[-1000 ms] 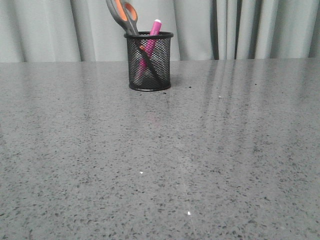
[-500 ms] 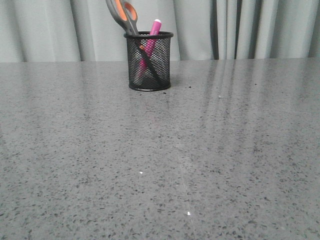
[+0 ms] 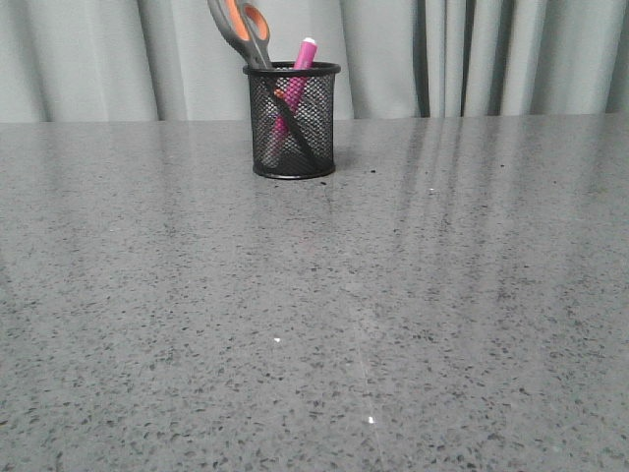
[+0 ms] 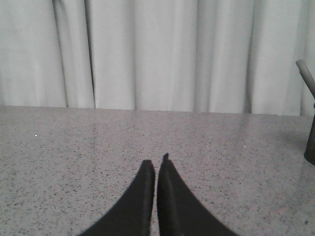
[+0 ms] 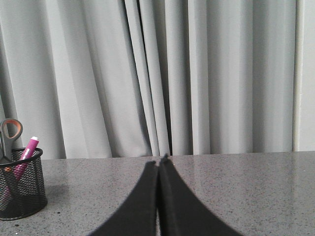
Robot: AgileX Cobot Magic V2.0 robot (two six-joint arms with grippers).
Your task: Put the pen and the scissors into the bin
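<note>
The black mesh bin [image 3: 293, 120] stands upright at the far middle of the grey table. The scissors [image 3: 242, 29] stand in it, grey and orange handles up, leaning left. The pink pen [image 3: 300, 64] stands in it too, white end up. Neither gripper shows in the front view. My left gripper [image 4: 156, 164] is shut and empty, low over the table, with the bin's edge [image 4: 310, 145] and a scissors handle [image 4: 305, 73] far off to one side. My right gripper [image 5: 158, 161] is shut and empty; the bin [image 5: 22, 189], pen [image 5: 25, 155] and scissors [image 5: 9, 135] are well apart from it.
A grey speckled table [image 3: 393, 295] spreads out in front. Pale grey curtains [image 3: 491, 54] hang right behind its far edge.
</note>
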